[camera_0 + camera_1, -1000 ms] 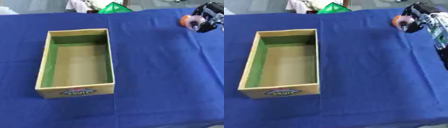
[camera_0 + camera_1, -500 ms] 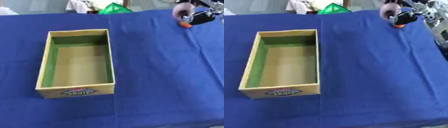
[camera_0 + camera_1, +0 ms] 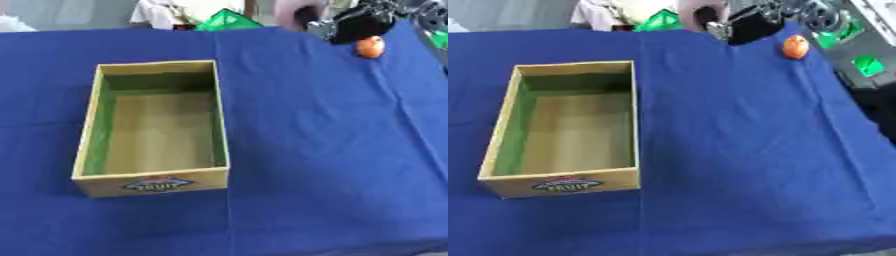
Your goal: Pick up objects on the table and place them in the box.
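My right hand [image 3: 752, 25] hangs over the table's far edge, right of centre, black and blurred. It is shut on a pale pink rounded object [image 3: 703, 13] that sticks out to its left, above the blue cloth. A small orange object [image 3: 795, 46] lies on the cloth just right of the hand, apart from it. The open cardboard box [image 3: 220, 120], green on its inner walls with a fruit label on the front, stands left of centre; I see nothing inside it. The left hand does not show.
A blue cloth [image 3: 324, 150] covers the table, with folds running down the right side. Beyond the far edge lie a green item [image 3: 226, 20] and white fabric [image 3: 156, 10]. My right arm, grey with green parts [image 3: 859, 55], shows at the table's right edge.
My right hand has risen from the orange object and moved left along the far edge, carrying the pink object. The orange object stays on the cloth.
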